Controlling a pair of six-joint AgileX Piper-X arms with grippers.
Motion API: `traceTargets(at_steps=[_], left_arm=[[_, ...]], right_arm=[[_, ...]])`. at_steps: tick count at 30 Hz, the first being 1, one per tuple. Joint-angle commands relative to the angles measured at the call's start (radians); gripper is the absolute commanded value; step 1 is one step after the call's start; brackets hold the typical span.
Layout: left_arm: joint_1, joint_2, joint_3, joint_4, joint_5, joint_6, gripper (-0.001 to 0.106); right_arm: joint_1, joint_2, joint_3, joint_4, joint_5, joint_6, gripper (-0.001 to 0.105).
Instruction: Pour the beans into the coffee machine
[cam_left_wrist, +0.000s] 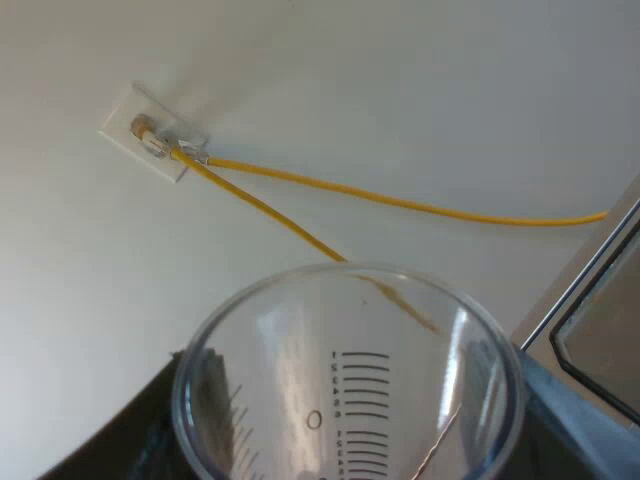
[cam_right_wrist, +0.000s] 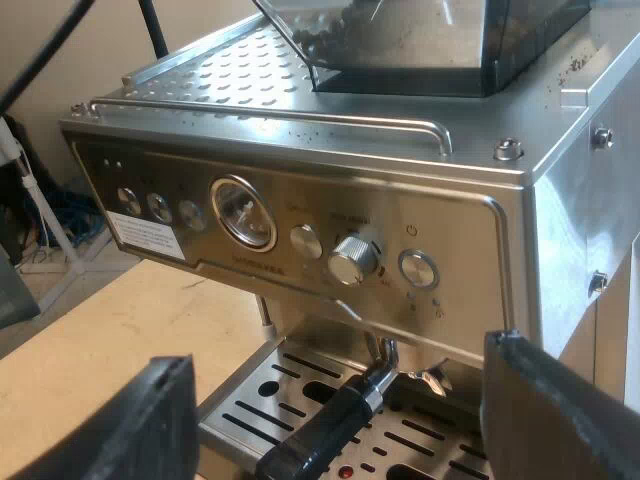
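Observation:
My left gripper is shut on a clear measuring glass with printed scale lines; I see no beans inside it. A metal edge and dark panel of the espresso machine lie just beside the glass. In the right wrist view the steel espresso machine faces me with its gauge and knobs. Its dark bean hopper on top holds some beans. The metal holder's dark handle sticks out from the machine's front. My right gripper is open, its fingers wide apart with nothing between them, short of that handle.
A yellow cable runs from a small white plate across a pale surface behind the glass. The slotted drip tray sits under the holder. A wooden tabletop and tangled cables lie beside the machine.

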Motion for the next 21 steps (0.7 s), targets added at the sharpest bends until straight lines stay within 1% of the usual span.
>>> traceTargets(at_steps=[1,2,4,6,7,9,10,12,17,19,21], left_arm=[[-0.015,-0.008,-0.011,-0.036,-0.015,0.016,0.032],[-0.018,-0.008,-0.011,-0.039,-0.015,0.028,0.032],[-0.037,-0.008,-0.011,-0.062,-0.015,0.078,0.032],[-0.048,-0.008,-0.011,-0.076,-0.015,0.096,0.032],[-0.057,-0.008,-0.011,-0.087,-0.015,0.12,0.032],[-0.063,-0.005,-0.011,-0.096,-0.015,0.146,0.032],[-0.064,-0.001,-0.011,-0.097,-0.017,0.176,0.032],[-0.064,0.005,-0.011,-0.097,-0.03,0.212,0.032],[-0.064,0.018,-0.011,-0.104,-0.03,0.222,0.032],[-0.064,0.027,-0.011,-0.104,-0.03,0.247,0.032],[-0.064,0.028,-0.011,-0.104,-0.03,0.25,0.032]], right_arm=[[0.001,-0.006,-0.012,-0.001,-0.009,-0.003,0.062],[0.001,-0.006,-0.012,-0.001,-0.009,-0.003,0.062],[0.001,-0.006,-0.012,-0.001,-0.009,-0.003,0.062],[0.001,-0.006,-0.012,-0.001,-0.009,-0.003,0.062],[0.001,-0.006,-0.012,-0.001,-0.009,-0.003,0.062],[0.001,-0.006,-0.012,0.001,-0.009,-0.002,0.062],[0.001,-0.006,-0.012,0.0,-0.014,0.019,0.062],[0.001,-0.006,-0.012,0.006,-0.017,0.02,0.062],[0.001,-0.023,-0.012,0.024,-0.017,0.02,0.062],[0.001,-0.034,-0.012,0.024,-0.017,0.02,0.062],[0.001,-0.039,-0.012,0.024,-0.015,0.02,0.062]])
